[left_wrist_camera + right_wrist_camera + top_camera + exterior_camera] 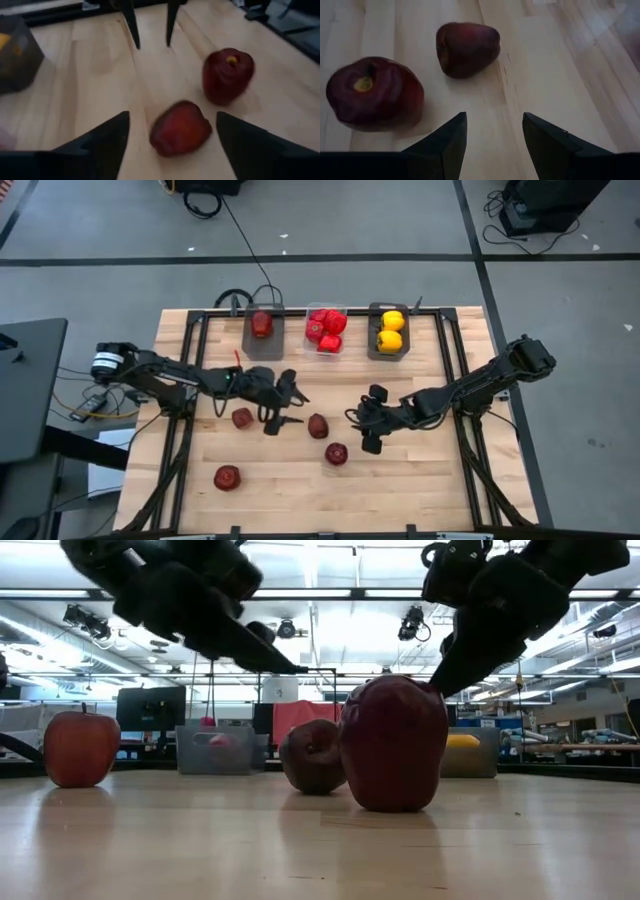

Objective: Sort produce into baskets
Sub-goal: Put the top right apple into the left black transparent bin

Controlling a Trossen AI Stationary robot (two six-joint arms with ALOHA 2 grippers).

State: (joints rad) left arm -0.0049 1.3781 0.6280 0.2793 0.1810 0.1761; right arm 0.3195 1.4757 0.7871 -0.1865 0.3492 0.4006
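Observation:
Several dark red fruits lie loose on the wooden table: one [317, 425] mid-table, one [336, 453] just nearer, one [242, 417] to the left and one [227, 477] near the front left. My left gripper [290, 408] hovers open just left of the middle fruit [180, 127], which shows between its fingers without touching them. My right gripper [360, 428] hangs open to the right of the two middle fruits [375, 92] [467, 47], with nothing between its fingers. Three baskets stand in a row at the far edge.
The left dark grey basket [262, 345] holds one dark red fruit, the clear basket [326, 348] holds red peppers, and the right dark grey basket [388, 352] holds yellow peppers. Bare wood lies along the table's near edge and right side. Black frame rails [452, 360] border the table.

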